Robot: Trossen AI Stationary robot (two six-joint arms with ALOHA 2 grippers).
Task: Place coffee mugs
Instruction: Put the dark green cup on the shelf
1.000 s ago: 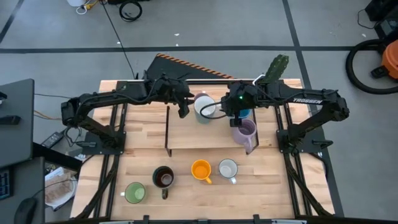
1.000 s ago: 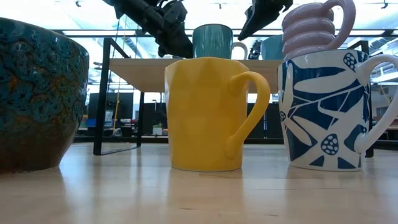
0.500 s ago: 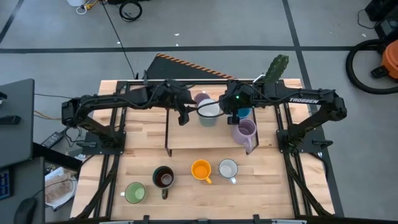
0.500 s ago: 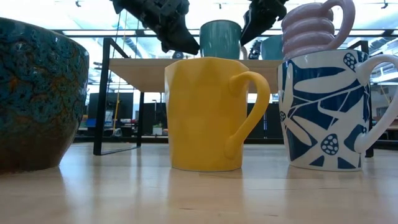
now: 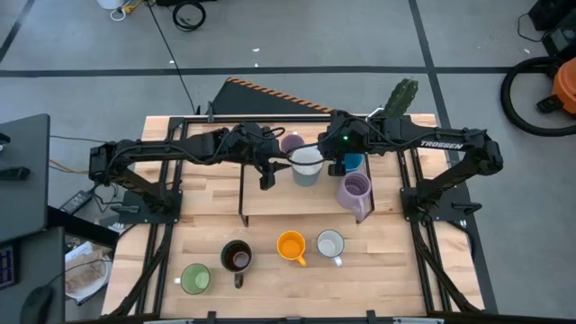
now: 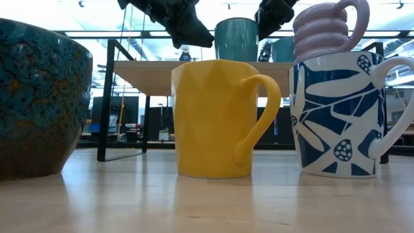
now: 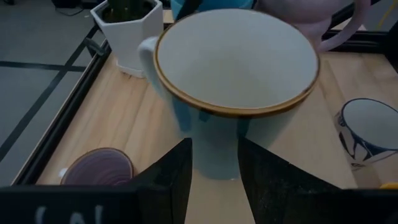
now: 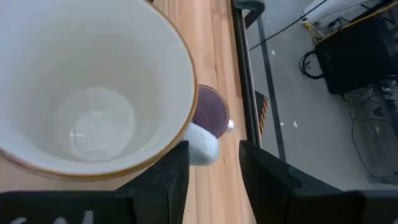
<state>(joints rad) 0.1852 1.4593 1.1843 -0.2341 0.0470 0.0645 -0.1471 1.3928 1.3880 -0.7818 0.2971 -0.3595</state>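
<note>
Now: teal mug carried further toward the right gripper

Since a second ago the left gripper (image 5: 270, 171) has travelled along the raised shelf (image 5: 270, 200) toward the right arm, taking the teal mug (image 5: 306, 164) with it. The right gripper (image 5: 336, 165) has held its place, so the mug now sits between the two.

Seen from above, the arms hide the grips. The left wrist view settles one: the left gripper (image 7: 214, 163) is part open at the mug's side. The right wrist view shows the right gripper (image 8: 212, 155) unclenched, its fingers either side of the mug's handle with a gap at one side. The low view shows the mug (image 6: 236, 39) upright, at or just above the shelf top; which cannot be told.

The mug (image 7: 236, 62) is teal outside and white inside, with a brown rim.

Beside it on the shelf are a purple mug (image 5: 291, 142), a ribbed lavender mug (image 5: 354, 191) and a blue mug (image 5: 353, 163). On the table in front stand the green mug (image 5: 195, 278), dark mug (image 5: 236, 257), orange mug (image 5: 290, 245) and white patterned mug (image 5: 329, 244).
</note>
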